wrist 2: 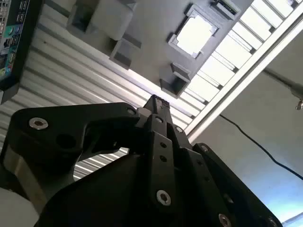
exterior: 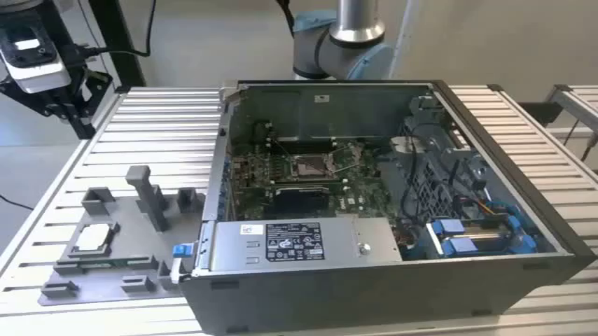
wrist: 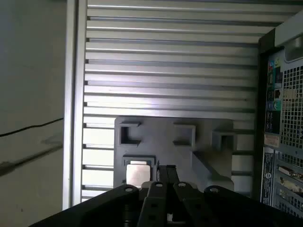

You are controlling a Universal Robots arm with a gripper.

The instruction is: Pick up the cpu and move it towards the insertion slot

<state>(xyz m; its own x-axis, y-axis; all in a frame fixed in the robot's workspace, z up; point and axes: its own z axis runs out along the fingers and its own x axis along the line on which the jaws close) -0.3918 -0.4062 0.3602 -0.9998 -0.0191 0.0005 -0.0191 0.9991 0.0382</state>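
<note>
While cpu point(wrist: 137, 174) sits in grey fixture point(wrist: 161, 130), end effector point(wrist: 166, 167) hangs above pointing down, pinched closed, empty.

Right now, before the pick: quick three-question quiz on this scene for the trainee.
1. Fill in: the insertion slot sits inside the open ___.
2. True or false: the pincer holds the cpu.
3. The cpu rests in: A) the insertion slot B) the grey fixture plate C) the pincer.
Key: 1 computer case; 2 false; 3 B.
</note>
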